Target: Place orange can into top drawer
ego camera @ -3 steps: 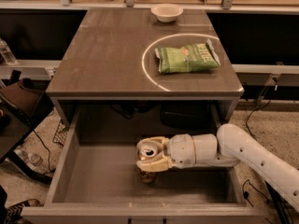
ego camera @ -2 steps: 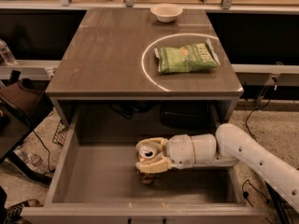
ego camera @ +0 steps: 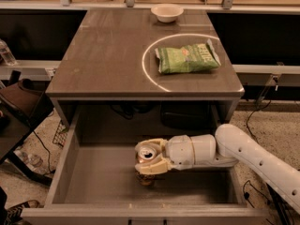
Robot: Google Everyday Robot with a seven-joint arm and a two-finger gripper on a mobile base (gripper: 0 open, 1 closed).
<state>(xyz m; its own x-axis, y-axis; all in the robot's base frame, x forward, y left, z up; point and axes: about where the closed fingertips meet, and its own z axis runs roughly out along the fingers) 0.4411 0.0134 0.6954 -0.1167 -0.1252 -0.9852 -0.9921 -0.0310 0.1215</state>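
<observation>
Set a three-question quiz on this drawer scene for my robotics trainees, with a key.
1. True or false: the robot's two-finger gripper is hovering above the grey table top.
2. What lies inside the white ring on the table? A red cup; B green crinkled chip bag; C banana.
3. Fill in: inside the wide, shallow grey metal top drawer, the gripper is opening around the ____.
Key: 1 false, it is down in the drawer; 2 B; 3 small orange-gold metal drink can.
</observation>
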